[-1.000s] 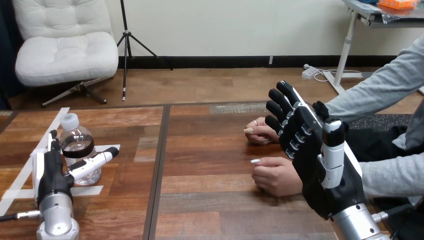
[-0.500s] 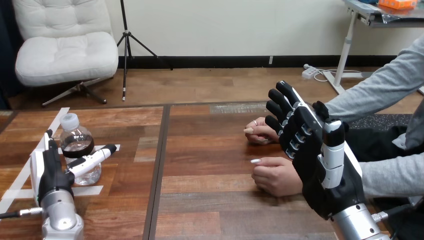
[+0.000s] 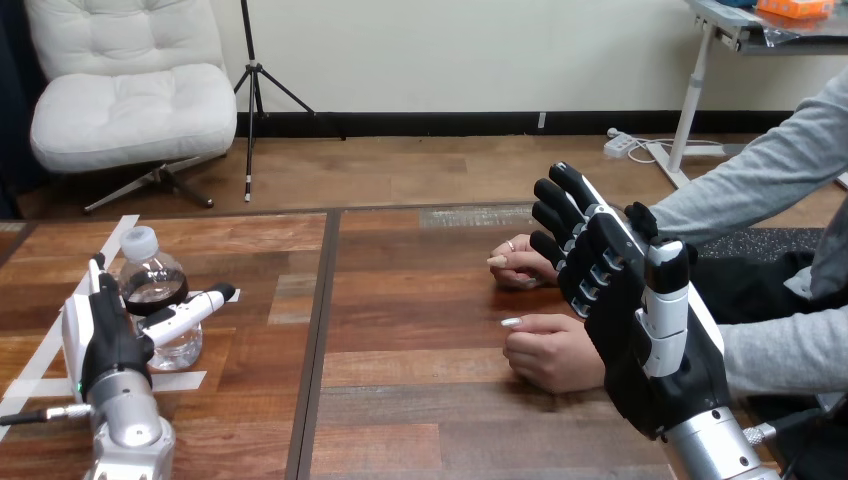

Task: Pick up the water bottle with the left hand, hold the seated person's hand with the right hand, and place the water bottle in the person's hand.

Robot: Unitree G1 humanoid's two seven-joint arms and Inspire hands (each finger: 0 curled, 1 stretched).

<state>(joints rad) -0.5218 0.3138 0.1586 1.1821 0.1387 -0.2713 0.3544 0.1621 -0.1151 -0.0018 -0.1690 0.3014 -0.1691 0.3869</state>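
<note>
Standing upright on the wooden table [image 3: 420, 400], the water bottle [image 3: 152, 285] sits in the gap between the thumb and fingers of the left hand [image 3: 105, 345]. This hand is released: its fingers [image 3: 97, 275] point forward along the bottle's left side, and its thumb [image 3: 190, 308] stretches straight across the bottle's lower front. Contact cannot be confirmed. The right hand [image 3: 650, 340] is raised and also released, fingers extended. Just left of its palm, the person's nearer hand [image 3: 555, 352] rests on the table. The person's farther hand [image 3: 522, 265] lies beside its fingertips.
</note>
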